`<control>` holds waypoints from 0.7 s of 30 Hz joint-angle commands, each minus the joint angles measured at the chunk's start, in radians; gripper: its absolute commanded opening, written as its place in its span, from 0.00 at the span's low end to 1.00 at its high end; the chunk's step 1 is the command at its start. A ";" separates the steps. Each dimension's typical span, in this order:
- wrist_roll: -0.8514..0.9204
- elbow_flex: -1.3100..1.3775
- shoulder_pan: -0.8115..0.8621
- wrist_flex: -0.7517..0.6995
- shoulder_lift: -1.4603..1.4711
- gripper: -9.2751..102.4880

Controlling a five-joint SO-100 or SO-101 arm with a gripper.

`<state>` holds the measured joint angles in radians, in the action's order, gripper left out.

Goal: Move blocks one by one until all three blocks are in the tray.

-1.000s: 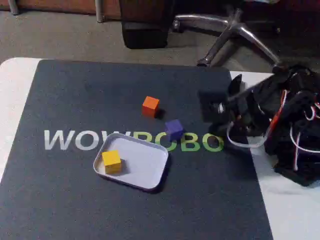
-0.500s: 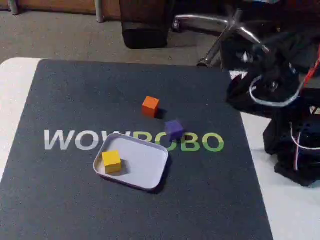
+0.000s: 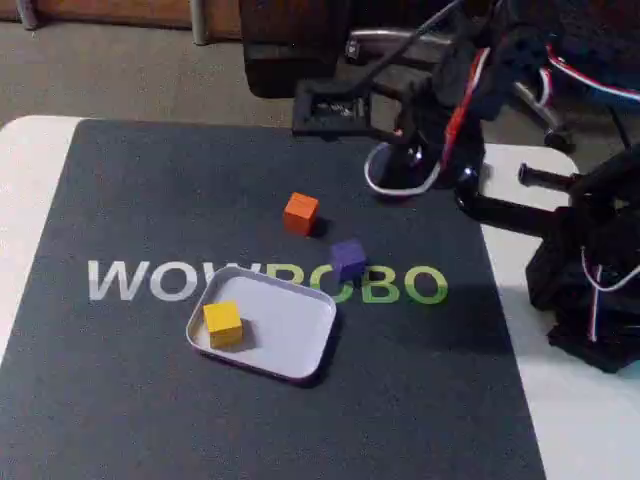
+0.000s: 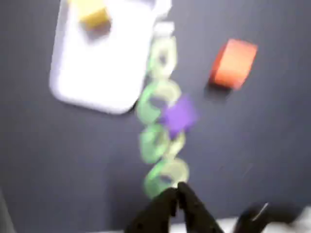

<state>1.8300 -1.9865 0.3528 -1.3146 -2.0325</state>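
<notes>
Fixed view showing yellow block [image 3: 222,323] sitting in the tray [image 3: 290,330], purple block [image 3: 347,259] and orange block [image 3: 300,213] lying on the mat [image 3: 150,200], gripper [image 4: 177,190] hovering above, fingertips meeting, gripping nothing.

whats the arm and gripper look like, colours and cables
The arm is black, with white, red and orange cables looping along it. The gripper is black too; in the wrist view two dark, tapered fingers meet at pointed tips. No markings can be made out.
</notes>
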 commanded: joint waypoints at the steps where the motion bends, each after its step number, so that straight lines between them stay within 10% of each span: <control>1: 0.213 -0.064 0.078 0.152 0.002 0.05; 10: 0.623 -0.137 0.147 0.262 0.060 0.05; 21: 0.713 -0.235 0.081 0.209 -0.057 0.05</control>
<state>2.5387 -2.1890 0.4525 -1.0953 -2.0034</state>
